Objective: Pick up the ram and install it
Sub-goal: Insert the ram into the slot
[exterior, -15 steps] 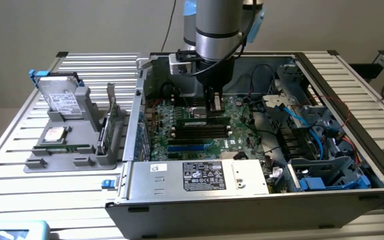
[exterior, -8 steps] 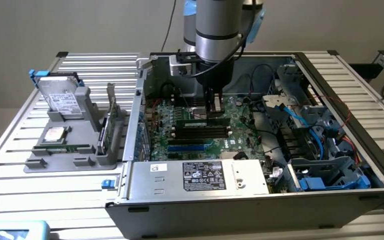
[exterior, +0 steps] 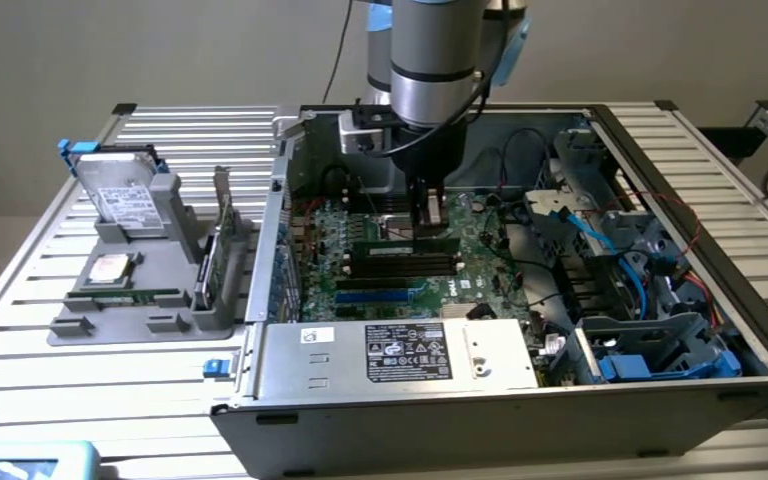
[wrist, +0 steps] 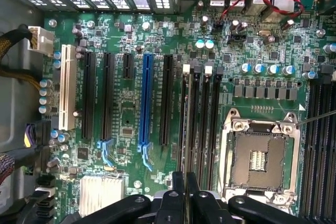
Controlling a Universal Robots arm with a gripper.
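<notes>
The arm reaches down from above into the open computer case (exterior: 491,425), which lies on its side on a slatted metal table (exterior: 77,395). The gripper (exterior: 424,228) (wrist: 185,192) hangs low over the motherboard (wrist: 126,108), directly above the bank of black memory slots (wrist: 205,114) that sits between the blue expansion slot (wrist: 147,103) and the empty CPU socket (wrist: 260,156).

Its fingers (wrist: 193,192) are drawn close together, and a thin edge runs between them in line with the outermost memory slot. In the exterior view the ram (exterior: 404,244) shows as a narrow green stick lying level just under the fingertips, along the slots. The gripper appears clamped on it. Whether the stick is seated in the slot or just above it is hard to judge.

A silver power supply (exterior: 398,352) with a white label fills the near end of the case. To the exterior view's left, outside the case, a grey holder (exterior: 117,328) carries an upright hard drive (exterior: 124,195) and a tall green expansion card (exterior: 221,215).
</notes>
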